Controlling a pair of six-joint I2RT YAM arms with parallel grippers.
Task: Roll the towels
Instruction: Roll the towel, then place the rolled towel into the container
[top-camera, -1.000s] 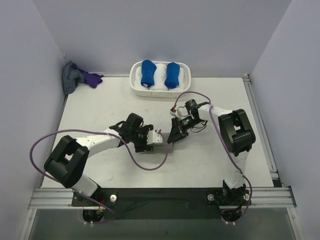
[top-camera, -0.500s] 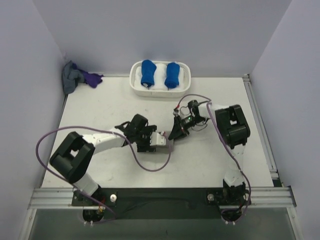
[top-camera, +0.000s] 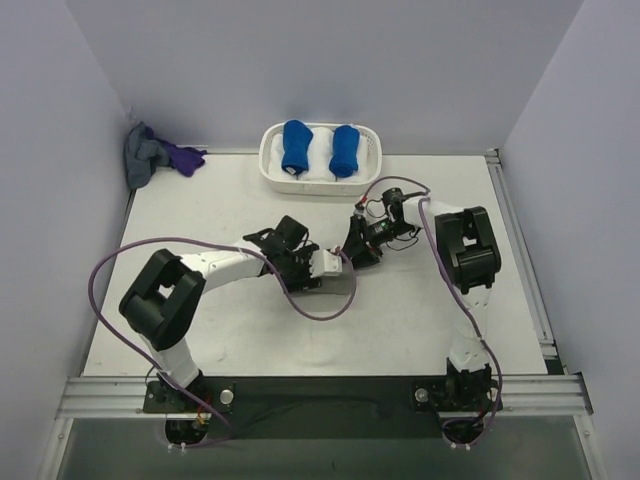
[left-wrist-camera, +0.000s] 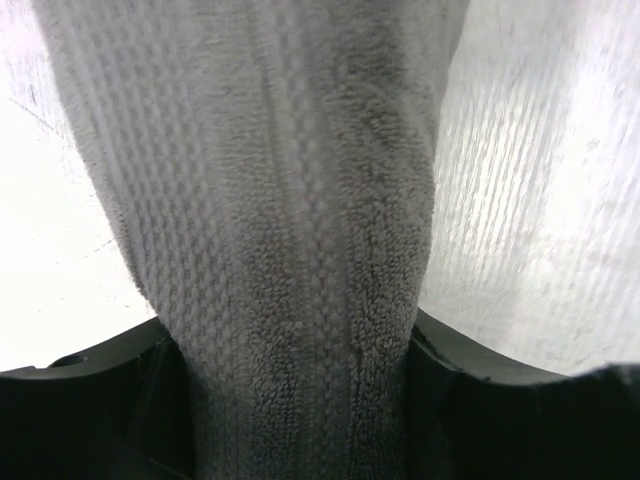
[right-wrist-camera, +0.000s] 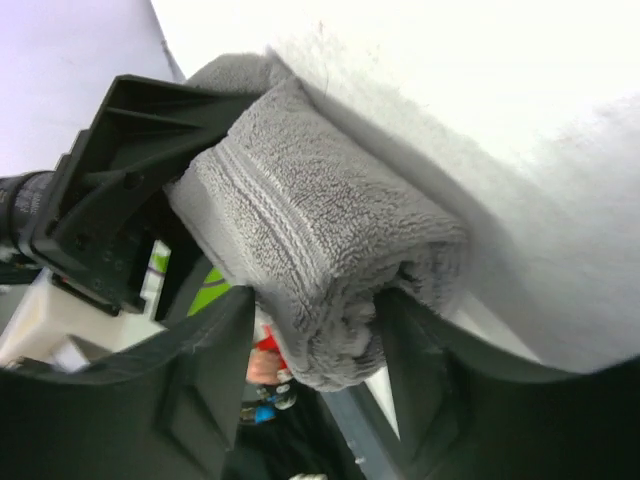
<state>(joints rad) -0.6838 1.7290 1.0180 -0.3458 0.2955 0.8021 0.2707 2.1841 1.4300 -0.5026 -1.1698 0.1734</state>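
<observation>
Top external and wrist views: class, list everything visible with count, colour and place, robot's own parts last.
grey towel: 1, mid-grey, bundled, table centre between the tools
basket: 1, white, far edge of table
blue bundles: 2, bright blue, in the basket
purple cloth: 1, purple, far left corner
grey cloth: 1, grey, beside the purple one
table: 1, white
cables: 2, purple, one looping from each arm
left tool: 1, black, closed on the towel
right tool: 1, black, jaws either side of the towel's end
</observation>
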